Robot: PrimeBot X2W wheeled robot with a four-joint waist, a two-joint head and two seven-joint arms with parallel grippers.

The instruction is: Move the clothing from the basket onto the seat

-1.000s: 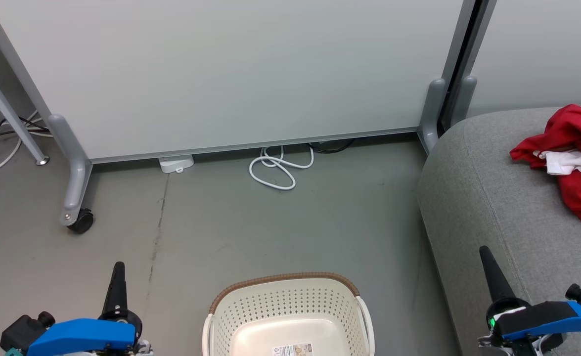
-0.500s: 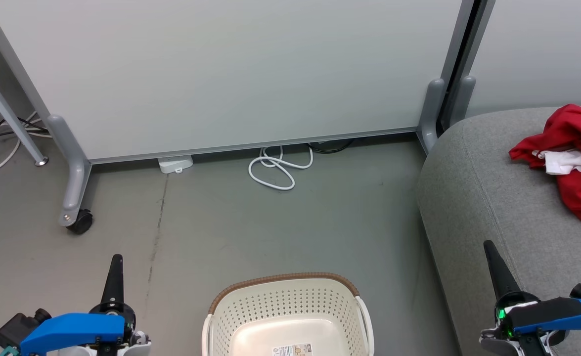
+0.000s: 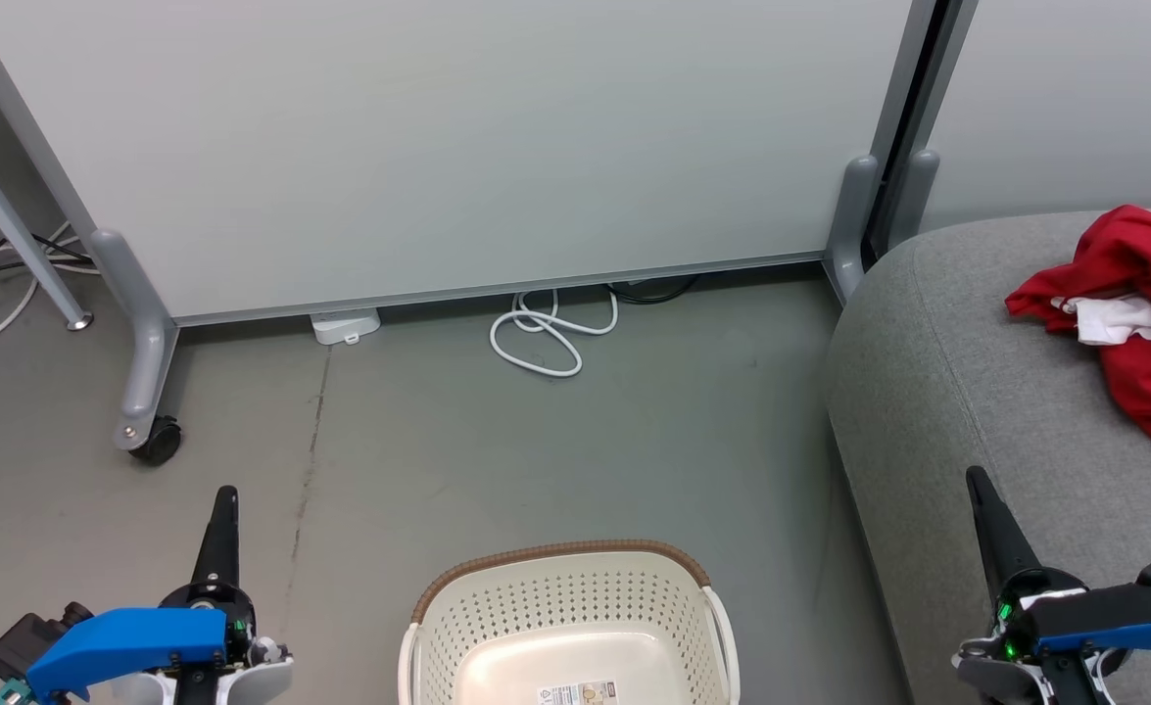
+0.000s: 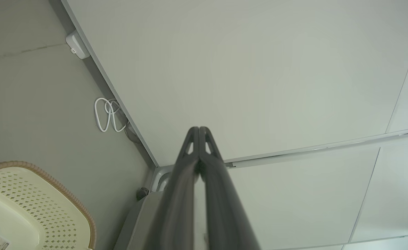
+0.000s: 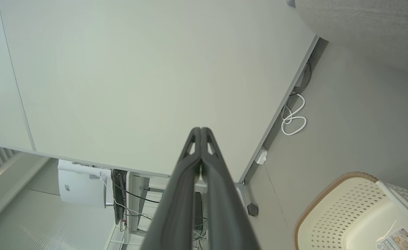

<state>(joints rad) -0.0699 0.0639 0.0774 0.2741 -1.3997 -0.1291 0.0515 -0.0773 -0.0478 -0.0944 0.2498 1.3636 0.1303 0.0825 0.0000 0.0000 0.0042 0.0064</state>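
Status: the small oval cream plastic basket (image 3: 560, 592) with the brown woven-look rim sits on the grey floor (image 3: 438, 431) between our arms. The bottom we can see is bare, just a paper label (image 3: 580, 693). Its near end is cut off by the frame, so we can't vouch for that part. The crumpled bright red clothing (image 3: 1119, 274), with a white panel and thin stripe trim, lies on top of the big grey upholstered seat (image 3: 957, 392), well in from the rounded edge facing the basket.

Both clenched tip to tip, nothing between the fingers: left pincer (image 3: 226, 495), right pincer (image 3: 974, 477).

We read this as transfer done, arms parking. To do it well, keep the right pincer off the seat's edge and the left clear of the basket rim, and check the basket's hidden end before calling it.

Materials: the clothing is limp and should hold its heap. The seat is coarse weave with a stitched seam — some grip. The basket is rigid, perforated and probably light — a knock would likely slide it.
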